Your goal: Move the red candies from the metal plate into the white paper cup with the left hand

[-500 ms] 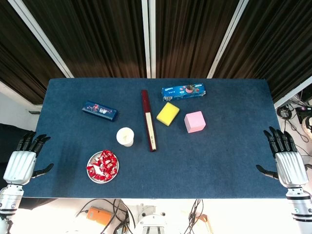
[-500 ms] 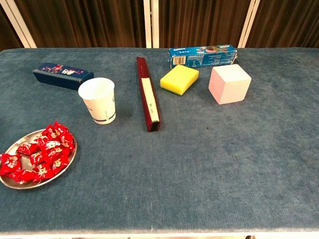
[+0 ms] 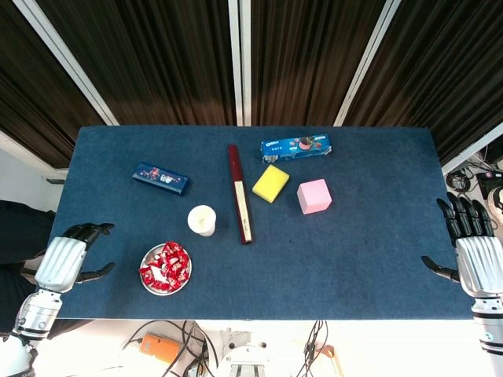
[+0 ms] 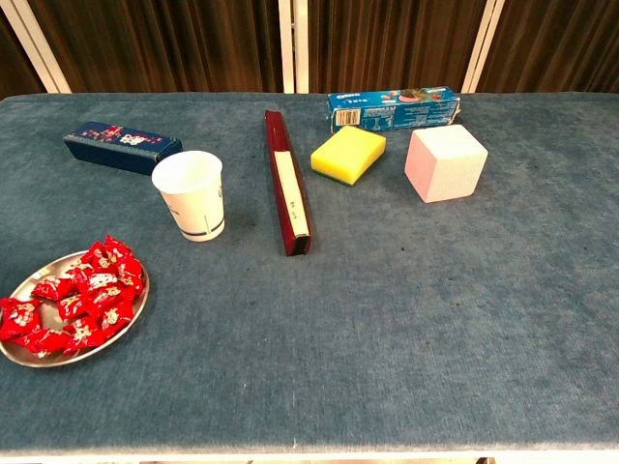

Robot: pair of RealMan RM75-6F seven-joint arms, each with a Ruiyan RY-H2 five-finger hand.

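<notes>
From the chest view I could see neither hand. The metal plate (image 4: pixel 97 350) was cut by that picture's left edge, losing part of its rim and the outermost red candies (image 4: pixel 19 317). In the head view, print on the blue biscuit box (image 3: pixel 296 147) beyond the plate was too small to read.

We saw red candies (image 4: pixel 73 300) on a silver metal plate (image 4: pixel 124 330), a white paper cup (image 4: pixel 191 194), a yellow sponge (image 4: pixel 347 154), a pink cube (image 4: pixel 445 162), a maroon box (image 4: pixel 287 184) and a blue counter (image 4: pixel 406 329).
</notes>
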